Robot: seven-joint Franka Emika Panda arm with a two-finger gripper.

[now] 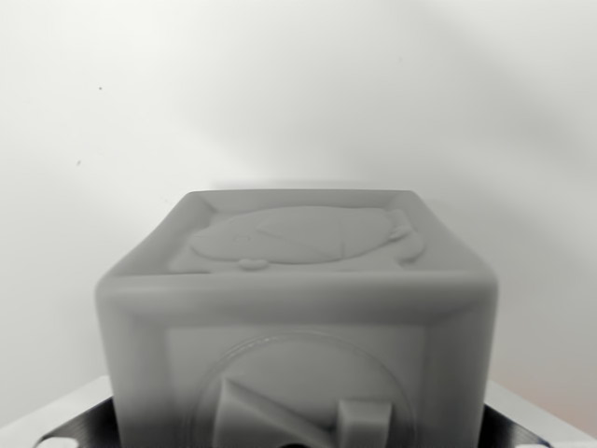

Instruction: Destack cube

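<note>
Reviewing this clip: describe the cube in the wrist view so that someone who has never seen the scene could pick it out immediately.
Against the plain white background, the cube fills the lower middle of the wrist view. It is pale grey, with rounded edges and raised relief designs inside framed borders on its top and front faces. Nothing else blocky shows; only dark metal parts sit at the bottom corners.

— The cube [297,317]?
— Matt grey plastic, smooth, with raised relief on its faces.
— And the tool [298,434] beneath?
— Dark brushed metal with white, smooth plastic edges. Backdrop is plain matt white.
</note>
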